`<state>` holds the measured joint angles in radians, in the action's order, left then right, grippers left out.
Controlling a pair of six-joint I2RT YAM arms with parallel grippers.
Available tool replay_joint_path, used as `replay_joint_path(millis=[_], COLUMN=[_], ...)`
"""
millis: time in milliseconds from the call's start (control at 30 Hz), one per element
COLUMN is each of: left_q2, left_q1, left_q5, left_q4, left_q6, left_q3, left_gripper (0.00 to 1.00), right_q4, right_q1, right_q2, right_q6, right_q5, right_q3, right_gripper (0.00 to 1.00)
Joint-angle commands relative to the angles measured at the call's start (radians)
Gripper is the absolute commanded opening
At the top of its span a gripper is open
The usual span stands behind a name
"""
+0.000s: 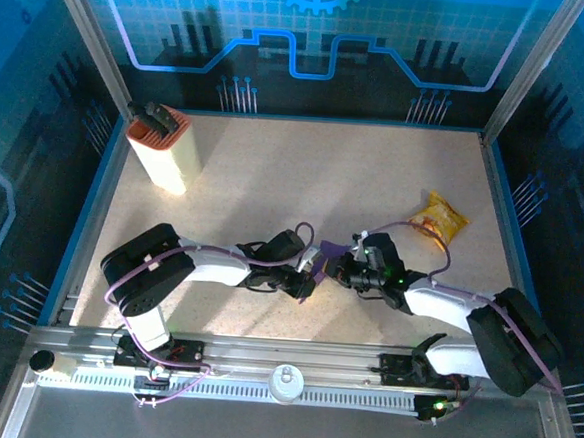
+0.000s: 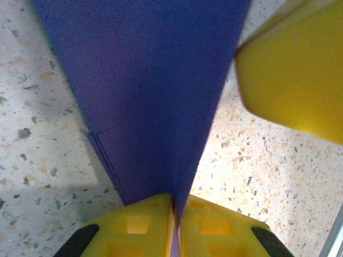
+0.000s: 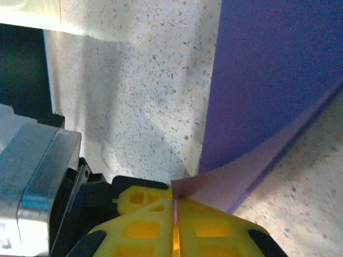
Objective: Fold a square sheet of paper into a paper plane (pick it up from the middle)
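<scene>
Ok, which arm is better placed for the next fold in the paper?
Probably right: the right end effector pinches the paper at a lifted edge; the left end effector anchors its layers.

I count one purple sheet of paper. Two grippers meet at it: the left gripper and the right gripper. One cream-and-orange box stands well to the paper's back left, and one yellow snack packet lies to its back right.

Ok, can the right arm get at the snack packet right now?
Probably not yet: the snack packet lies close by, but the right arm's fingers are shut on the purple paper.
</scene>
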<state>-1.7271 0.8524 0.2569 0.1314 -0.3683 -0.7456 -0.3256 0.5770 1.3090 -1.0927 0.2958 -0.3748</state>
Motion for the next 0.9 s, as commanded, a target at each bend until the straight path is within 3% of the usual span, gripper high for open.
replay_joint_path(millis=[0, 567, 867], left_q2=[-0.048, -0.036, -0.020], left_q1=[-0.003, -0.017, -0.041], left_q5=[0.021, 0.028, 0.059], left_q4=[-0.091, -0.071, 0.008], left_q6=[-0.014, -0.035, -0.102], left_q3=[0.050, 0.081, 0.133], left_gripper=[0.14, 0.14, 0.06], right_q4=[-0.087, -0.204, -0.141], right_q1=[-0.008, -0.071, -0.098], right_q2=[0.048, 0.218, 0.131], right_q6=[-0.040, -0.070, -0.030], right_q5=[0.008, 0.056, 0.065], right_q3=[-0.029, -0.042, -0.017], right_gripper=[0.12, 0.11, 0.13])
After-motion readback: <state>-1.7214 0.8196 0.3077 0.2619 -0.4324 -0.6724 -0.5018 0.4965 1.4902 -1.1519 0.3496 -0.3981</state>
